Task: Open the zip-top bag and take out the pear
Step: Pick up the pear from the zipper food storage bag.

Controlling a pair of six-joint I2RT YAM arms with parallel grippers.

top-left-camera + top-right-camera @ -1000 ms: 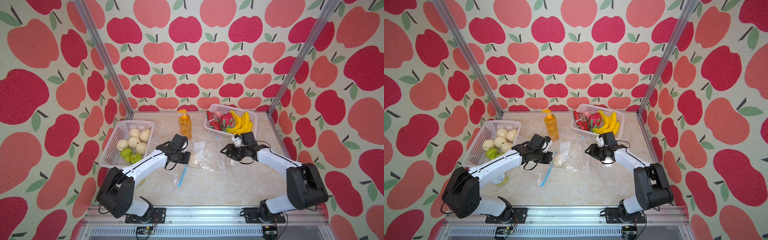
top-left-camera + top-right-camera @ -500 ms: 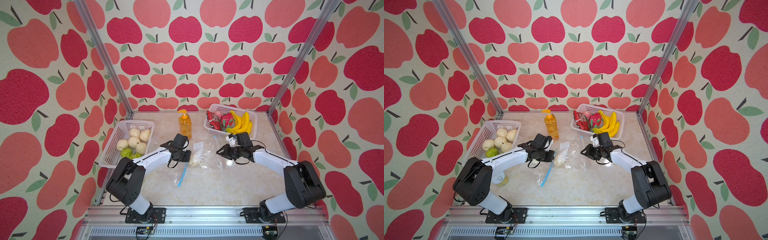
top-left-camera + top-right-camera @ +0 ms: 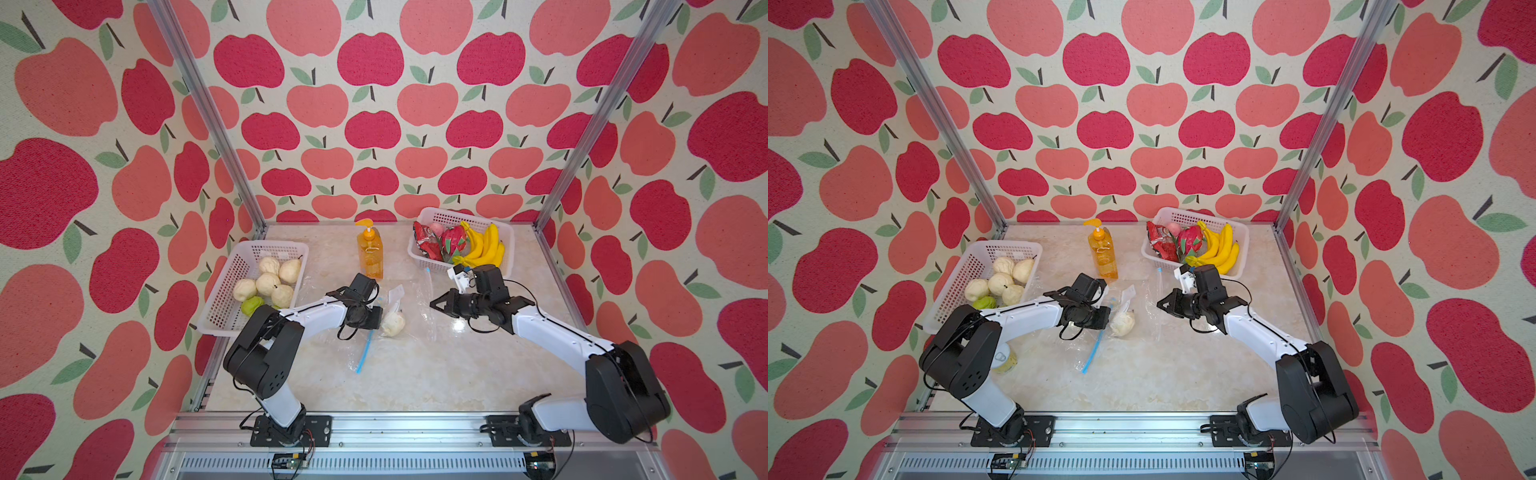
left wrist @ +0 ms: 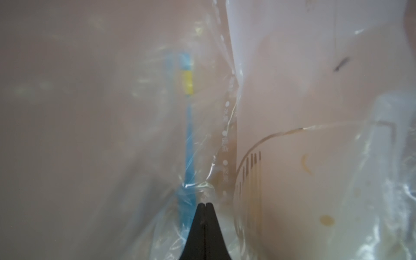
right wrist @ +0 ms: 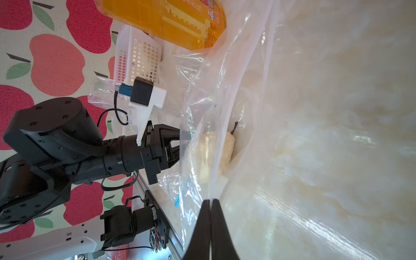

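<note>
Right pincer [image 5: 210, 201] just snapped closed on the zip-top bag [image 3: 419, 293], 3 o'clock edge; left pincer [image 4: 205, 204] stays clamped on its 9 o'clock edge. Pear [image 3: 393, 323] still inside, on the table [image 3: 415, 386]; pull-apart looks next.

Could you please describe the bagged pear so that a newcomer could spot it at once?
On the marble table, look in front of the orange soap bottle, where a clear zip-top bag lies crumpled. The pear is the pale fruit inside it; unlike the loose pears in the white basket, it sits alone, wrapped in plastic.
</note>
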